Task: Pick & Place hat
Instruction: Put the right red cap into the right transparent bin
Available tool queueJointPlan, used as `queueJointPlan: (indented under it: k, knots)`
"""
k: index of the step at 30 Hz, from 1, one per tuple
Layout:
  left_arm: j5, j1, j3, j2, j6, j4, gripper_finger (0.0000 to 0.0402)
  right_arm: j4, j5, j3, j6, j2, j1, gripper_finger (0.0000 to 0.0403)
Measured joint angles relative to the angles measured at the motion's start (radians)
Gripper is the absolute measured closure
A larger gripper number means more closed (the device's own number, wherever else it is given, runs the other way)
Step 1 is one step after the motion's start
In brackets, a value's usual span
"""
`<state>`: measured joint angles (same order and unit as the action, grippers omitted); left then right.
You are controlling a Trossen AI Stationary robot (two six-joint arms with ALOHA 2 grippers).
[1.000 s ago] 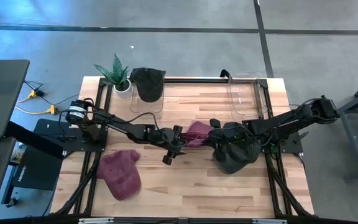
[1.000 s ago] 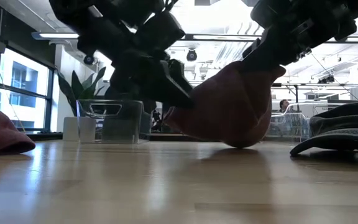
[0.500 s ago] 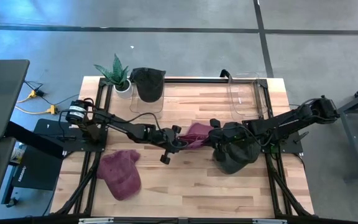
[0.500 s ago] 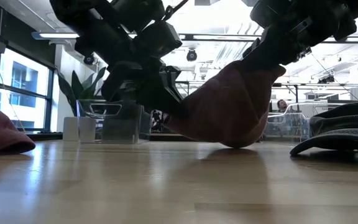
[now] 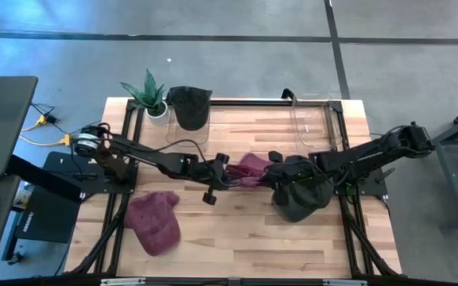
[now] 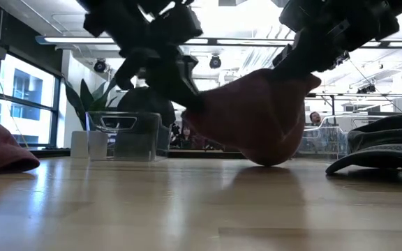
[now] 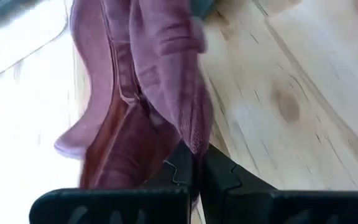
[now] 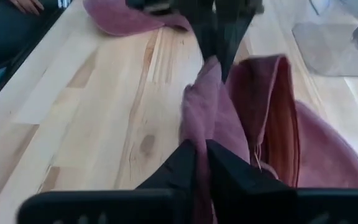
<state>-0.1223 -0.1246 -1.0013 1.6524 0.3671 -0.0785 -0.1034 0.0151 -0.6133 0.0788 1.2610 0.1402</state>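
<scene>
A maroon hat (image 5: 250,168) hangs crumpled between my two grippers at the table's middle. My left gripper (image 7: 194,158) is shut on its left side and shows in the high view (image 5: 227,171). My right gripper (image 8: 204,152) is shut on its right side (image 5: 270,171). A dark hat (image 5: 300,197) lies on the table under the right arm. A second maroon hat (image 5: 156,222) lies flat near the front left. My left gripper pinches a folded edge of the maroon hat (image 7: 192,134) between its two fingers, coming from the table's left. The cloth runs away from the fingers as a ridge toward the other gripper. My right gripper pinches the opposite end of that ridge (image 8: 202,127) between its two fingers, coming from the table's right. The hat's body sags below both grippers, its lowest part (image 6: 267,160) at the table top.
A potted plant (image 5: 149,97) and a clear bin with a dark hat (image 5: 189,107) stand at the far left. Another clear bin (image 5: 315,121) stands at the far right. Bare wood lies along the near edge.
My left gripper has moved a little toward the table's left and up to the maroon hat and has shut on its left edge. The hat has stayed hanging from my right gripper, now stretched between both.
</scene>
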Motion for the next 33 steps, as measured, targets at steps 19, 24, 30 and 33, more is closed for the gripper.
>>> queueJointPlan:
  k: [19, 24, 30, 33]
  knots:
    - [0.085, -0.006, -0.053, -0.179, -0.204, -0.142, 0.0400, 0.285, 0.286, -0.344, -0.047, 0.063, 0.148, 0.0172]
    - [0.087, -0.006, -0.053, -0.179, -0.252, -0.130, 0.0400, 0.234, 0.332, -0.393, -0.038, 0.197, 0.150, 0.0169]
    - [0.094, -0.006, -0.053, -0.179, -0.268, -0.126, 0.0400, 0.484, 0.459, -0.556, -0.035, 0.346, 0.151, 0.0176]
    - [0.117, -0.006, -0.053, -0.179, -0.271, -0.126, 0.0399, 0.533, 0.455, -0.611, -0.041, 0.391, 0.150, 0.0200]
